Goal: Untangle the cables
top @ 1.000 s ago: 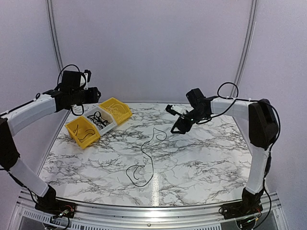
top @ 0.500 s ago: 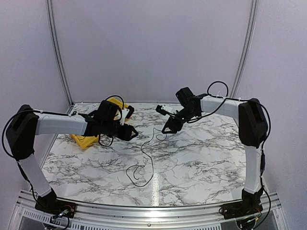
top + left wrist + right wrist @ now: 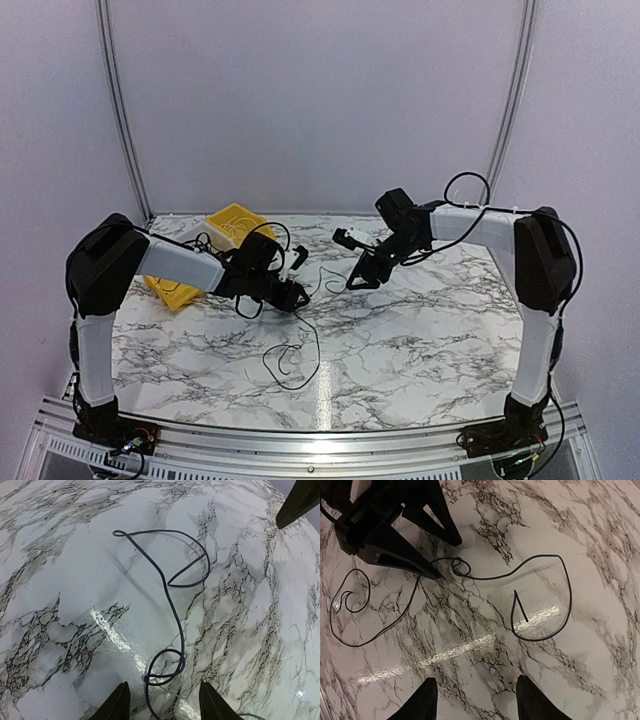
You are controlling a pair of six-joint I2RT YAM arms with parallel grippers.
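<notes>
High rear overview of the table [image 3: 430, 340]; two close, downward wrist views, the same loose cable [image 3: 172, 610] in both.

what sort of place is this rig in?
Probably a lab test booth, not a home or factory floor: plain pale walls close around a marble-pattern table, a left arm and right arm mounted on an aluminium rail, and small yellow bins.

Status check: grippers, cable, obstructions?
Left gripper open, tips at small loop of cable. Right gripper open, above, empty. It lies on table, part bowed up off it, ungripped. Nothing blocking.
</notes>
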